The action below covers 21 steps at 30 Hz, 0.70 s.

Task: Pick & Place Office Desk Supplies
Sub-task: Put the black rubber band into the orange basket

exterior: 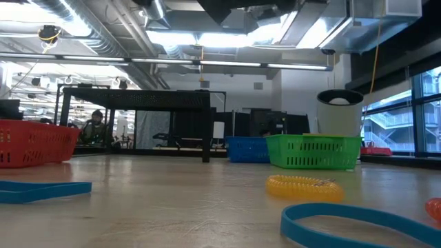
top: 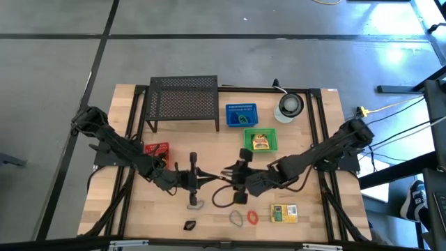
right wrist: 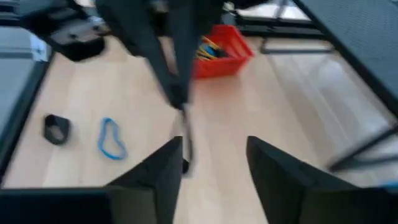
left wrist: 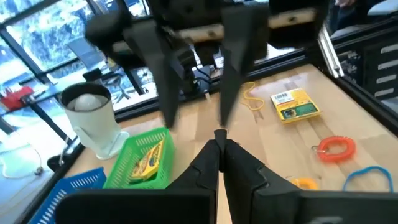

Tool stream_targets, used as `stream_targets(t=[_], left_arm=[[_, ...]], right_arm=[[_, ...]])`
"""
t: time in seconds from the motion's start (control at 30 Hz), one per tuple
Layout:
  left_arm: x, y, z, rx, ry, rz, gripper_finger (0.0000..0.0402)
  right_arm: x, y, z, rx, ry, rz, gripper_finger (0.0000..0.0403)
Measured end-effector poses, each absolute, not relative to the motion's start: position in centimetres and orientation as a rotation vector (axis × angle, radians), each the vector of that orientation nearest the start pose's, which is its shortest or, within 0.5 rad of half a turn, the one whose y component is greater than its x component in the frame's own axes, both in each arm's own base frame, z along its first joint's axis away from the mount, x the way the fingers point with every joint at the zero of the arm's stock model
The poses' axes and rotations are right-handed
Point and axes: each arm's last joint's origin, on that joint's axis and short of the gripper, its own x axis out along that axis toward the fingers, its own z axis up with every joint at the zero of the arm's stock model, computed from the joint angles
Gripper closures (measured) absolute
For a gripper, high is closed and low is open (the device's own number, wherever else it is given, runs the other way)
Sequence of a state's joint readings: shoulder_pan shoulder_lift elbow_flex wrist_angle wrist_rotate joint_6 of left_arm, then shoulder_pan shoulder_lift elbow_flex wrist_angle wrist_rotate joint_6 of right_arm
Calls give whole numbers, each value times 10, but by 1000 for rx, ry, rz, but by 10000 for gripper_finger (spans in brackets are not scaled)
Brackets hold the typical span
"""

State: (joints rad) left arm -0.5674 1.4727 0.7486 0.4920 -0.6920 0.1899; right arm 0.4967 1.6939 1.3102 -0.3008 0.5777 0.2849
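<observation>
My left gripper (top: 197, 180) hangs above the table's middle, shut on a thin dark strip (top: 212, 178). In the right wrist view the strip (right wrist: 185, 146) sticks out past its fingertips. My right gripper (top: 240, 176) faces it from the right, open. Its fingers (right wrist: 163, 177) stand on either side of the strip's free end, and I cannot tell if they touch it. On the near part of the table lie a yellow-green box (top: 283, 213), an orange loop (top: 251, 217), blue loops (top: 237, 217) and a black clip (top: 189, 224). My left gripper pinches one end of the thin dark strip (right wrist: 181, 112) between its two fingertips. The fingers come in about level from the table's left and lie along the strip. The strip points toward my right gripper, lifted clear of the table.
A black mesh shelf (top: 183, 101) stands at the far side, with a blue basket (top: 240, 115) and a white cup (top: 290, 104) to its right. A green basket (top: 260, 141) and a red basket (top: 156, 150) sit mid-table. A blue loop (exterior: 358, 224) and a yellow coil (exterior: 303, 186) lie near the low camera.
</observation>
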Motion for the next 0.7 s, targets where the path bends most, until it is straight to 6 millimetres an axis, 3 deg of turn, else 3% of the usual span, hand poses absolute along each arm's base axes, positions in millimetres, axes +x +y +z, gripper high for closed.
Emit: stream_targets(t=[0.13,0.3,0.7], left_arm=[[266,-147,226,313,226,109,396],[255,-143,231,265,291,111,395],[174,-124,254,-56,540,130,393]], right_arm=[[321,158,283,-30,610,-177,187],[310,161,279,46,713,-136,170],[307,181,254,51,834,-99,187]])
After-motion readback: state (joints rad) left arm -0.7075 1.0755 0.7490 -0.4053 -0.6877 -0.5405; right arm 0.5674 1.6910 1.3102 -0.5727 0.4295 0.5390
